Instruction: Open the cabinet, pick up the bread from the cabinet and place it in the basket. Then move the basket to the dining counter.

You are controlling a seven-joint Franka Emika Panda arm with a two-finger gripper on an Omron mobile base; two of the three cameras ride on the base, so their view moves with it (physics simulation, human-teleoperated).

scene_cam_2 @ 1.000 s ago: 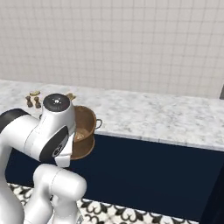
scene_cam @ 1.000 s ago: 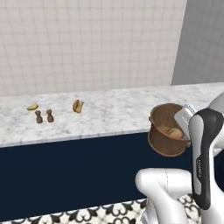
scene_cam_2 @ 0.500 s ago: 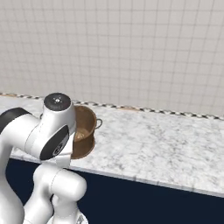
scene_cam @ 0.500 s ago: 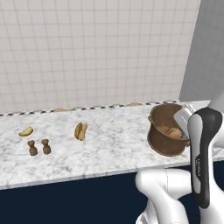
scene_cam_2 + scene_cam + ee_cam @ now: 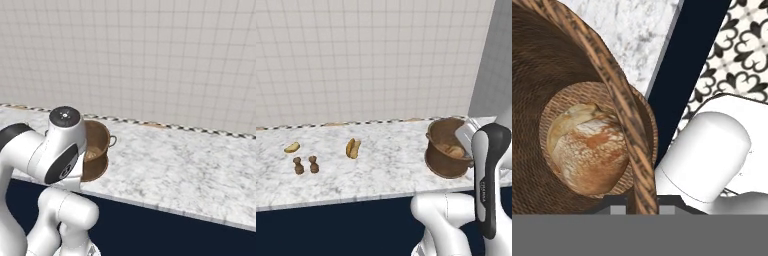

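Note:
The round brown basket [image 5: 438, 167] hangs from my gripper [image 5: 468, 144] over the front edge of the marbled dining counter [image 5: 381, 172]. The gripper is shut on the basket's woven rim [image 5: 624, 107], which runs between the two fingertips of the gripper [image 5: 643, 207] in the hand view. The golden-brown bread [image 5: 587, 150] lies on the basket's bottom, and the bread [image 5: 452, 150] also shows in the left base view. From the right, my arm covers part of the basket [image 5: 99, 142]. I cannot tell whether its base touches the counter [image 5: 190, 170]. The cabinet is out of view.
On the counter's left lie a hot-dog roll [image 5: 352, 148], a yellowish crescent piece [image 5: 291, 147] and two small brown shakers [image 5: 306, 165]. A tiled wall [image 5: 371, 60] backs the counter. Its navy front [image 5: 687, 65] drops to a patterned floor [image 5: 737, 55].
The whole picture has shifted: the base has driven closer to the counter, which now looks larger and lower. The basket stays in the gripper with the bread inside.

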